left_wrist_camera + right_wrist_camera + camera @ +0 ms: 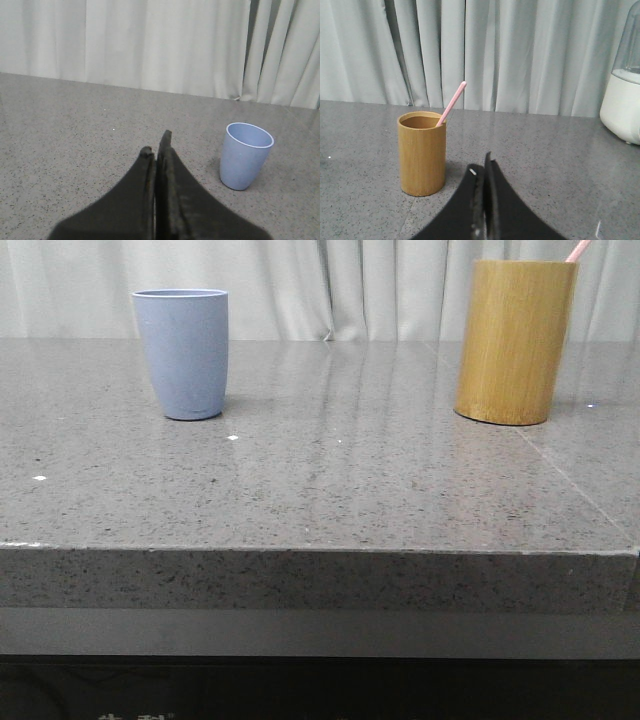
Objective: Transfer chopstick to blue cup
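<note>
The blue cup stands upright and empty at the far left of the grey stone table; it also shows in the left wrist view. A pale pink chopstick leans out of the tan bamboo cylinder, which stands at the far right; only its tip shows in the front view. My left gripper is shut and empty, short of the blue cup and to one side of it. My right gripper is shut and empty, short of the bamboo cylinder. Neither gripper shows in the front view.
The table's front edge runs across the front view. A white appliance with a clear top stands beyond the bamboo cylinder's side. Pale curtains hang behind the table.
</note>
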Available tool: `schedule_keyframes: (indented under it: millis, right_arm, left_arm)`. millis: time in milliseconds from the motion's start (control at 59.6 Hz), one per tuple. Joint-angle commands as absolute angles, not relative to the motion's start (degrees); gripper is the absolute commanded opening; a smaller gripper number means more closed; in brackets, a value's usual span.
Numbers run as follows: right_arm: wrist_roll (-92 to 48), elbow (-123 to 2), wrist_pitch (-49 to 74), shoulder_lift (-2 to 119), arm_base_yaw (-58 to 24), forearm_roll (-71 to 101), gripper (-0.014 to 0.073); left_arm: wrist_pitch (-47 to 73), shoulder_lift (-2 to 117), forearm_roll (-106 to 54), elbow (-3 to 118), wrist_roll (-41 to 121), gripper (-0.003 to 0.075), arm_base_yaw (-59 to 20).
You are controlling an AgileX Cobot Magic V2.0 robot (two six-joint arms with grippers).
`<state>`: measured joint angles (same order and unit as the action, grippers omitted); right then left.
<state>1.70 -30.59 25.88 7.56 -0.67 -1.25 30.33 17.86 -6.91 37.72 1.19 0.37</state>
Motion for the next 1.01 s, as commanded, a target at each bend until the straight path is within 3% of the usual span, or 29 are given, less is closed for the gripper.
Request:
schedule_keyframes:
  millis: [0, 218, 788, 872, 989]
  right_arm:
    - [1.2, -37.1, 27.3, 12.9, -0.8, -2.3, -0.0117]
    - [1.2, -44.9, 37.1, 22.8, -0.8, -2.3, -0.0117]
    - [1.2, -44.8, 37.6, 30.0, -0.8, -2.3, -0.0111]
    - [1.2, -44.8, 38.0, 30.0, -0.8, -2.3, -0.0051]
    - [1.1, -44.8, 38.2, 30.0, -0.8, -2.3, 0.0162]
  left_arm:
    - [32.0, 23.8, -7.6, 45.2, 0.7, -0.0019, 0.4]
    - [37.2, 34.3, -7.6, 52.8, 0.9, -0.0019, 0.4]
    - [37.8, 42.9, -7.3, 52.9, 0.9, -0.0018, -3.1]
    - [37.6, 43.2, -7.3, 52.9, 1.1, 0.0003, -3.1]
    - [37.6, 43.2, -7.3, 52.9, 1.1, 0.0176, -3.1]
